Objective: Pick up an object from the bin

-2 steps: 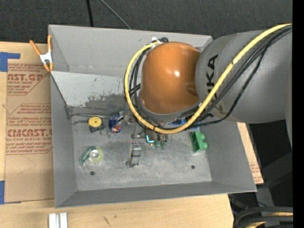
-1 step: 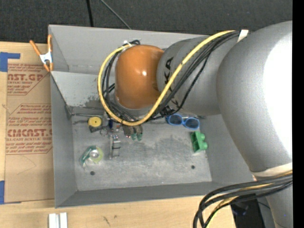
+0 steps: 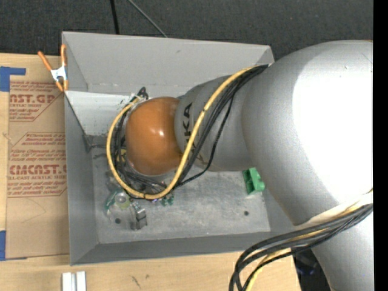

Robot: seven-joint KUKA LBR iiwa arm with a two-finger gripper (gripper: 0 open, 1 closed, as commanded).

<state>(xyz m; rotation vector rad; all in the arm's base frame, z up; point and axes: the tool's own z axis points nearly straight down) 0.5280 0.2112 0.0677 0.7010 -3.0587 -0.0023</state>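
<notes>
A sliver of my gripper's dark body peeks out under the arm's orange cover, low over the bin's left half. Just below it, by the front left corner, lie a small clear and green thing and a small dark grey piece. A tiny green bit sits beside them under the cable loop. What lies directly beneath the gripper is hidden.
A bright green block lies at the bin's right side, against the arm. The big silver arm and its orange cover with yellow and black cables hide the middle and back of the bin floor. Bare grey floor shows along the front.
</notes>
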